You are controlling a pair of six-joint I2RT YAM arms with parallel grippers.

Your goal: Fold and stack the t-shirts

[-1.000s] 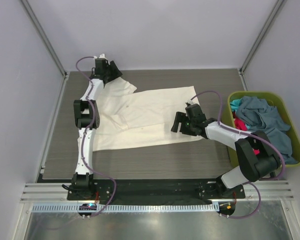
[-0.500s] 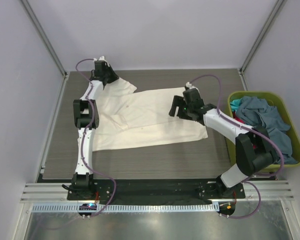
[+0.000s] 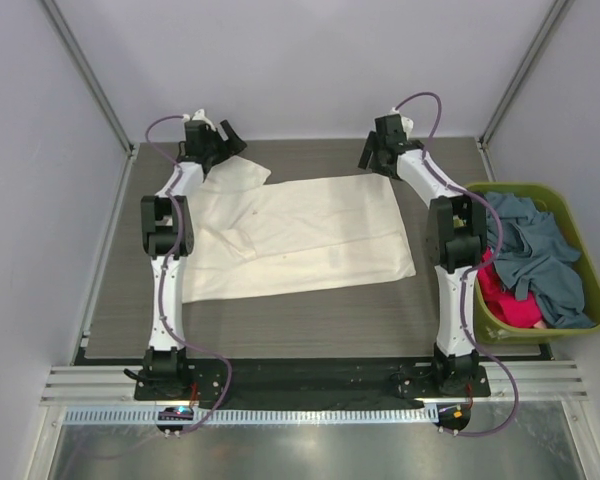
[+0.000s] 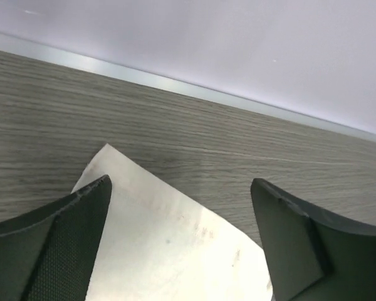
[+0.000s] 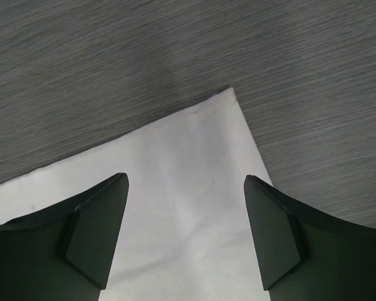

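- The grey wood-grain counter (image 3: 280,315) sits boxed in by pale lilac walls (image 3: 310,60).
- The cream t-shirt (image 3: 300,235) lies spread flat across the middle of it.
- The left gripper (image 4: 180,185) is over the shirt's far left corner, jaws wide apart, holding nothing.
- The right gripper (image 5: 185,182) is over the far right corner, equally wide and empty.
- At the right edge, an olive basket (image 3: 510,187) holds a grey-blue tee (image 3: 540,250) and a red-pink tee (image 3: 510,305).
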